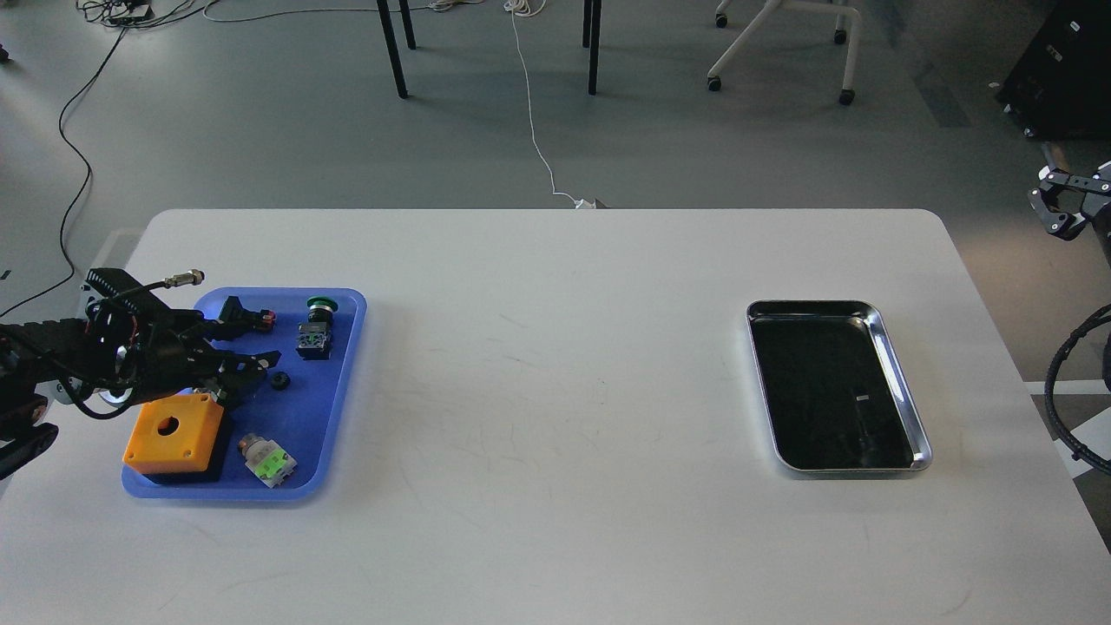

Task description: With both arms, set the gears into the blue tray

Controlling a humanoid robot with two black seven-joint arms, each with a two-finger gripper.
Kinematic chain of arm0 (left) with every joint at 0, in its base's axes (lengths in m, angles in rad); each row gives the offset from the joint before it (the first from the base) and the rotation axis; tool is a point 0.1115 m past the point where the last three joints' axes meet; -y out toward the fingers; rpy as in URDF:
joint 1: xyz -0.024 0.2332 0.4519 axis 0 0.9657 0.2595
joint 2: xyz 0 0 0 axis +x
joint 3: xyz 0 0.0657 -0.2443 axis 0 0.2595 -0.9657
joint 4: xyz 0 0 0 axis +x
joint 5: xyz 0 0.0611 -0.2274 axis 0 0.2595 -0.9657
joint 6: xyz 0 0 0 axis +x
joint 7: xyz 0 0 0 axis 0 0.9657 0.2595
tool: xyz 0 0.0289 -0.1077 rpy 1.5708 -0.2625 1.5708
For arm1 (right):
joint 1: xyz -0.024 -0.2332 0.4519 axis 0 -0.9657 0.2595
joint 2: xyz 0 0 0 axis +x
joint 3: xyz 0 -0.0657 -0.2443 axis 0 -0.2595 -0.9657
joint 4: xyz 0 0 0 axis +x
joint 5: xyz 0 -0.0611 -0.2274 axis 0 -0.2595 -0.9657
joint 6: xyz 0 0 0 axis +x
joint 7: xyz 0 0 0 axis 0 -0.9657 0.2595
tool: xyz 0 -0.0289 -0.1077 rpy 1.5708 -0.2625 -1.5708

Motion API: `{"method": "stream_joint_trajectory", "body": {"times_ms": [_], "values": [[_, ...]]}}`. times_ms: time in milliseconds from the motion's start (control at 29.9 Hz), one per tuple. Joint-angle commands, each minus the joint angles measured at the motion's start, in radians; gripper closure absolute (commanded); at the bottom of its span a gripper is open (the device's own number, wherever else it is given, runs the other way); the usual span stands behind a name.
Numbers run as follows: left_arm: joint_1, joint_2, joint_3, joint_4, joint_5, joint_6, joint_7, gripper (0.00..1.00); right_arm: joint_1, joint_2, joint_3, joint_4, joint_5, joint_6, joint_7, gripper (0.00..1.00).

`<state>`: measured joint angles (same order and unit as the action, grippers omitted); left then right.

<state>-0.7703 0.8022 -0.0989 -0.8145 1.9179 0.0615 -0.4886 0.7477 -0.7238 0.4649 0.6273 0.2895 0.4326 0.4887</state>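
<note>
Left gripper (pixel 252 343) is over the blue tray (pixel 343 417), coming in from the left edge. Its fingers are spread, one reaching toward the tray's far side, the other lower near the orange box (pixel 172 431). Nothing sits between them, so the jaws look open and empty.

One gear (pixel 279 380) lies on the tray floor just right of the lower fingertip, apart from it. That reads as a gear just set down: a release step, or the moment right after.

Also in the tray: a green-capped push-button switch (pixel 317 328), a small switch block with a green face (pixel 270 462), and the orange box with a round hole on its black base.

Right gripper (pixel 1061 208) is at the far right edge, off the table, seen small and dark; cannot tell whether its jaws are open or closed.

The silver metal tray (pixel 903 382) on the right shows only a dark reflective bottom; no gears can be made out there or on the white table (pixel 555 365).

Next move, as a judgement: lift the left gripper straight up clear of the switch and orange box before pulling back. If more gears remain they are not visible here, so locating one comes first.
</note>
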Motion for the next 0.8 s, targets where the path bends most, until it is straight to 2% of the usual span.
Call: {"method": "stream_joint_trajectory", "body": {"times_ms": [0,134,267,334,501,668,769], "values": [[-0.033,0.008,-0.018,0.000,-0.078,-0.002,0.000,0.21,0.002,0.000,0.000,-0.003,-0.001,-0.002,0.000,0.02],[-0.171,0.011,-0.018,0.000,-0.340,-0.009,0.000,0.14,0.015,0.001,0.001,-0.006,-0.001,-0.002,0.000,0.02],[-0.263,0.000,-0.021,0.027,-0.745,-0.009,0.000,0.03,0.053,0.012,0.009,-0.015,-0.001,-0.021,0.000,0.02],[-0.288,-0.014,-0.025,0.054,-0.943,-0.011,0.000,0.03,0.056,0.015,0.030,-0.015,-0.001,-0.043,0.000,0.02],[-0.342,-0.136,-0.030,0.083,-1.331,-0.012,0.000,0.03,0.059,0.066,0.086,-0.014,-0.001,-0.063,0.000,0.02],[-0.340,-0.231,-0.062,0.143,-1.546,-0.014,0.000,0.02,0.058,0.098,0.138,-0.014,0.004,-0.063,0.000,0.02],[-0.325,-0.284,-0.165,0.147,-1.686,-0.020,0.031,0.02,0.056,0.139,0.199,-0.015,0.011,-0.063,0.000,0.01]]}}
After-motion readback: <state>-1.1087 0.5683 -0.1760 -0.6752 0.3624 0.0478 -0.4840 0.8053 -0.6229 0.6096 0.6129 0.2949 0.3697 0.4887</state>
